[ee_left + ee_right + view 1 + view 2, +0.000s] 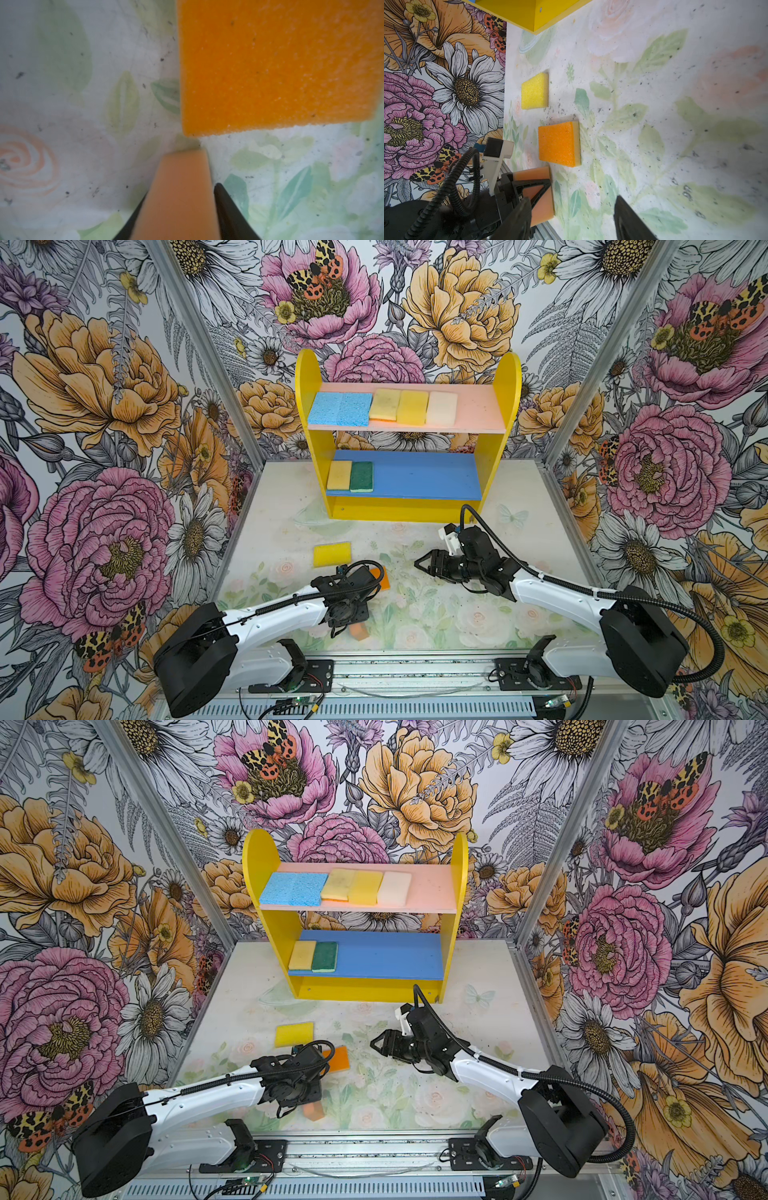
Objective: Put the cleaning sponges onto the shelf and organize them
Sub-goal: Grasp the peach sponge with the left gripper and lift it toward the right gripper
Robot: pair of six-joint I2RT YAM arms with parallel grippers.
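Peach sponge (178, 176) in the grip; seven shelved, three to go

Pinches the peach sponge on edge between the jaws of the left gripper (179, 192), low at the front of the table (457, 614). Cannot tell whether it is lifted clear of the surface. Meets, just past the fingertips, the orange sponge (270, 62), which lies flat, near the held one but apart from it. Finds the loose yellow sponge (332, 554) farther out, flat as well, between the orange sponge and the shelf (305, 377). Holds the right gripper (572, 198) off to the side of the orange sponge, jaws spread, nothing between them.

Counts five in a row on the pink upper board (478, 406), from its left end:
- two light blue sponges (340, 408), touching
- a pale yellow sponge (385, 404)
- a deeper yellow sponge (412, 407)
- a cream sponge (441, 408), with bare board beyond it

Counts two side by side at the left end of the blue lower board (424, 477): a tan-yellow sponge (339, 475) and a dark green sponge (361, 476).

Looks about two thirds done. Leaves the peach sponge to carry up, then the orange and the loose yellow, probably onto the blue board's wide free stretch.
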